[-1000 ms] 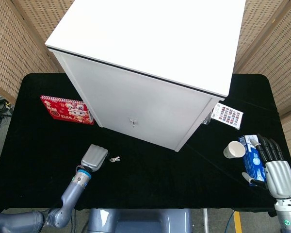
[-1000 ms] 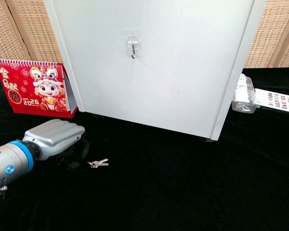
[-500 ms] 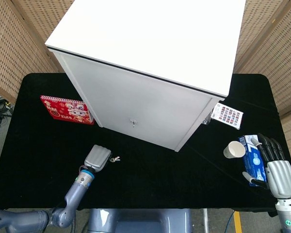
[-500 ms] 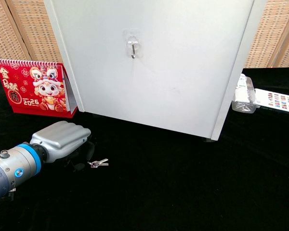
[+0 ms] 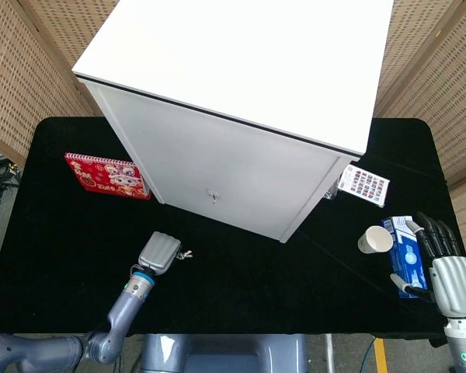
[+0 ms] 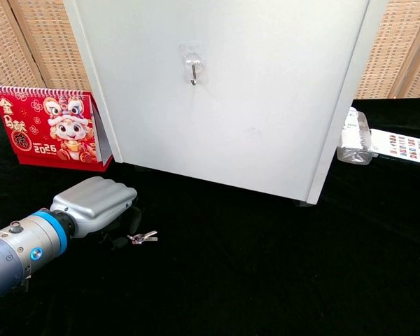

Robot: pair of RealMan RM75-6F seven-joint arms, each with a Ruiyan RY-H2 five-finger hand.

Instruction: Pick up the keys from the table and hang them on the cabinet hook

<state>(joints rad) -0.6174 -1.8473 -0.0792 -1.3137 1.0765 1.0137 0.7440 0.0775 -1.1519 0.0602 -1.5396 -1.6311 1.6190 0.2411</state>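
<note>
The left hand [image 6: 94, 203] is hovering just left of the keys [image 6: 142, 238] on the bench [image 6: 266, 280]; its fingers' spread is hidden, so I cannot tell. Closing off-centre risks nudging the keys away.

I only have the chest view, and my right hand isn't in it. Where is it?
Observer: The right hand is at the table's near right corner, fingers stretched out alongside a blue box.
Operator: Anything else near it?
Observer: Yes, a paper cup stands just left of that box, open end up.
Operator: And from above, how do the keys sit against the hook?
Observer: The keys lie on the cloth just past the left hand, a little left of the hook and clear of the cabinet base.
</note>
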